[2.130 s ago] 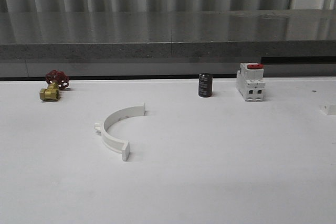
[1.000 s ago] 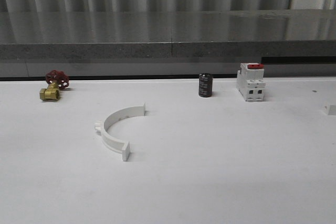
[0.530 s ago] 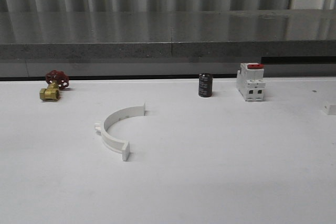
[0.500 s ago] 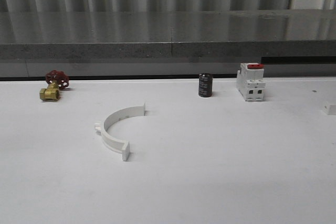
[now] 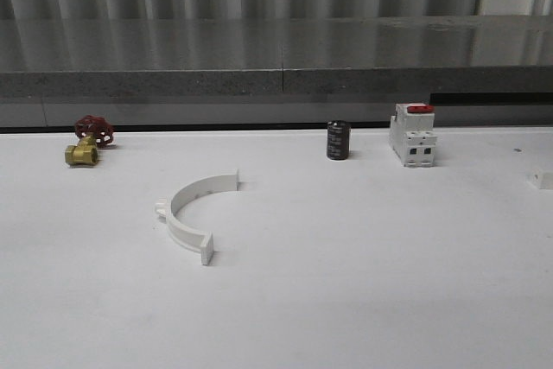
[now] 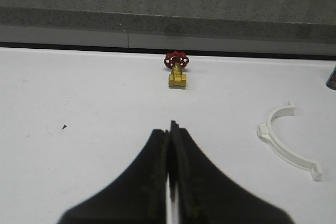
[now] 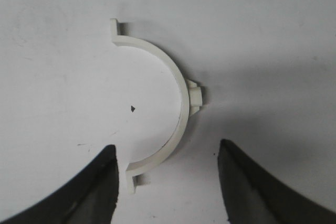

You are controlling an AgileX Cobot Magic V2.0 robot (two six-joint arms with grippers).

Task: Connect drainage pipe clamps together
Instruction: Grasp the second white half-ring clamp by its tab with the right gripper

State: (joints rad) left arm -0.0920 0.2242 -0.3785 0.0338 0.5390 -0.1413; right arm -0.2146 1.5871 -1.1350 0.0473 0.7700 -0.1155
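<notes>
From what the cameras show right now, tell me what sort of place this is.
Probably a workshop test bench: a white tabletop below a grey stone-like ledge, laid out with hardware parts, namely a brass valve with a red handwheel, a white blocky switch with a red top and a white plastic half-ring clamp.

Half-ring clamp (image 5: 188,211): white plastic, smooth, matt; second half-ring (image 7: 168,106) alike. Valve (image 5: 86,141): shiny brass body, dull red handwheel. Cylinder (image 5: 338,141): black, faintly glossy. Switch (image 5: 412,134): white plastic, red top. Table (image 5: 363,283): white, matt. Left gripper (image 6: 169,140) fingers (image 6: 181,182): black, matt
</notes>
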